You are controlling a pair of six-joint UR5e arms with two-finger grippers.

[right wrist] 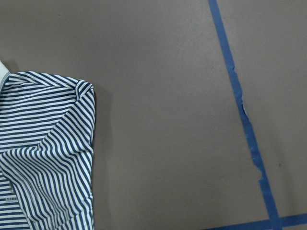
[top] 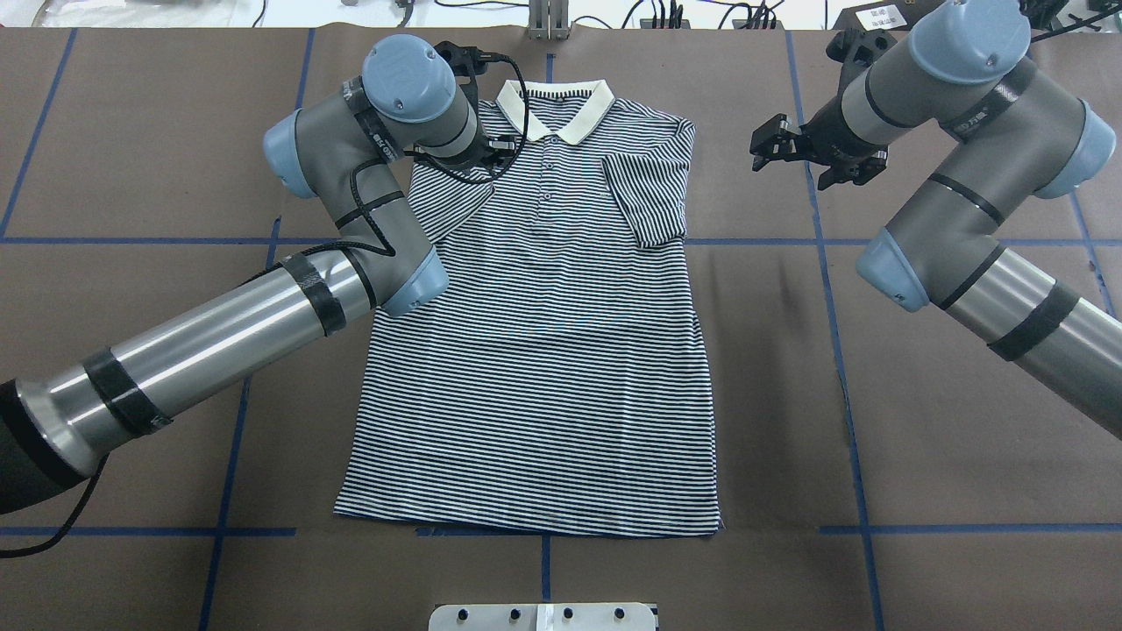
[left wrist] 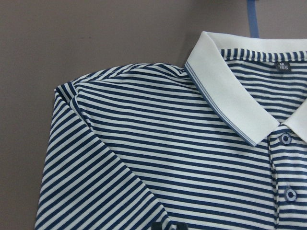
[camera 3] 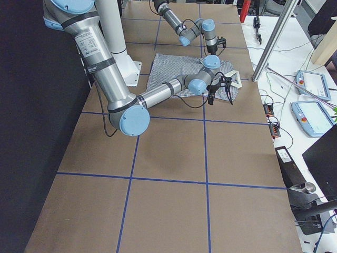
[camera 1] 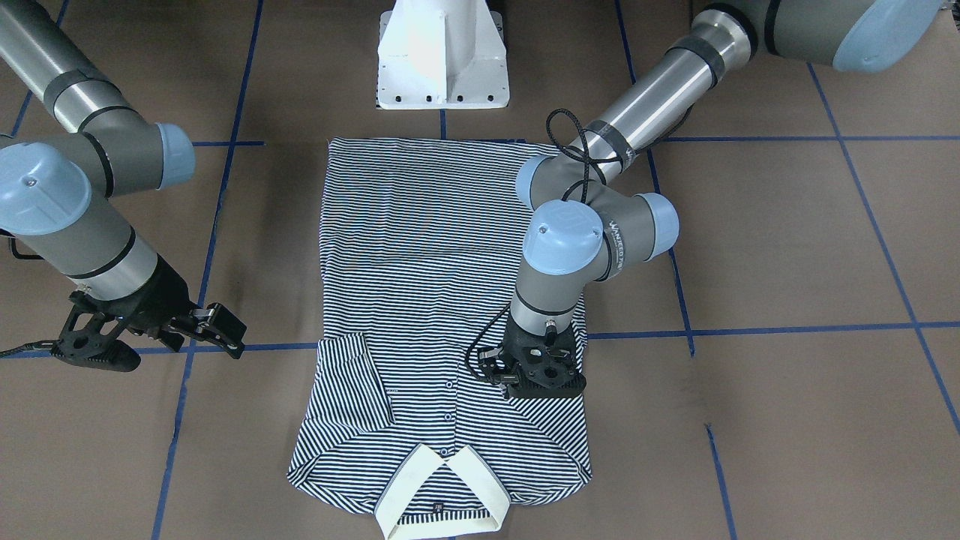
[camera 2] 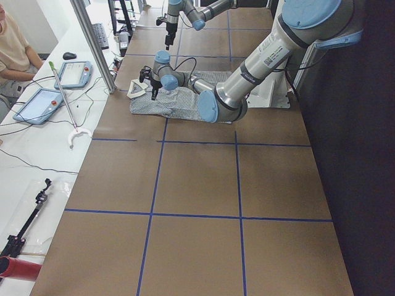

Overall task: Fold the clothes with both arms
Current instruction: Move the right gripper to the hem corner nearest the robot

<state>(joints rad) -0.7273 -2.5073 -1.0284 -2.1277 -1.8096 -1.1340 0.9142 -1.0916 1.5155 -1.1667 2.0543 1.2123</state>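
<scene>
Seemingly for the next fold, the left gripper (camera 1: 534,375), slightly open, hangs low beside the collar (top: 585,114) of the polo shirt (top: 543,350) spread on the table (top: 877,394), the right gripper (top: 776,145) parted and empty off the collar's other side.

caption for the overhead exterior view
Striped polo shirt laid flat, both sleeves folded in; left gripper over its shoulder, right gripper open beside it.

Striped polo shirt (top: 543,350) lies flat, front up, sleeves folded in; left tool (camera 1: 525,379) above its shoulder, right tool (top: 764,147) beside it.
</scene>
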